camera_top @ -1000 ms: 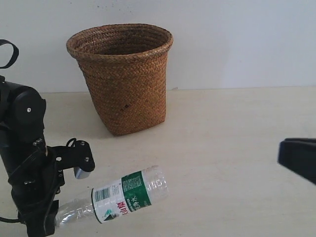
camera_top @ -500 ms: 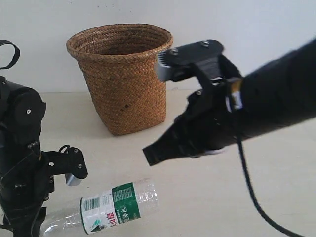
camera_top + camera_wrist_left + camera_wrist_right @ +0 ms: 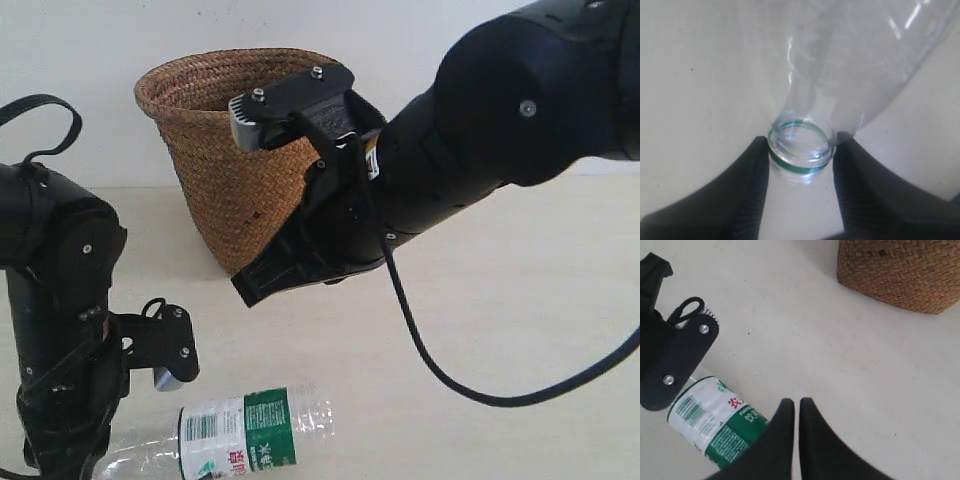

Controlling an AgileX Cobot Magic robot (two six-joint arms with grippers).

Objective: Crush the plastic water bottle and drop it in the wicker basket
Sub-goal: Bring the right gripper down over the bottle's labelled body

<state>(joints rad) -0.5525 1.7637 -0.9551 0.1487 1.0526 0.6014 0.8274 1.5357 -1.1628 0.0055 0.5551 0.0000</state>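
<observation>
The plastic water bottle (image 3: 250, 440) lies nearly level, low at the front left, its green-and-white label facing up; I cannot tell if it rests on the table. My left gripper (image 3: 801, 146) is shut on its open neck (image 3: 801, 150), one finger on each side. My right gripper (image 3: 796, 402) is shut with nothing in it, hovering above the table, much higher than the bottle. In the exterior view its tip (image 3: 252, 287) hangs in front of the wicker basket (image 3: 215, 130), which stands upright at the back.
The right arm's bulky black body (image 3: 470, 160) spans the middle of the exterior view and covers the basket's right side. A black cable (image 3: 440, 370) loops below it. The left arm (image 3: 60, 330) stands at the front left. A white wall lies behind.
The right arm has swung in from the right, across the middle and in front of the basket. The bottle has dropped lower and more level in the left gripper.
</observation>
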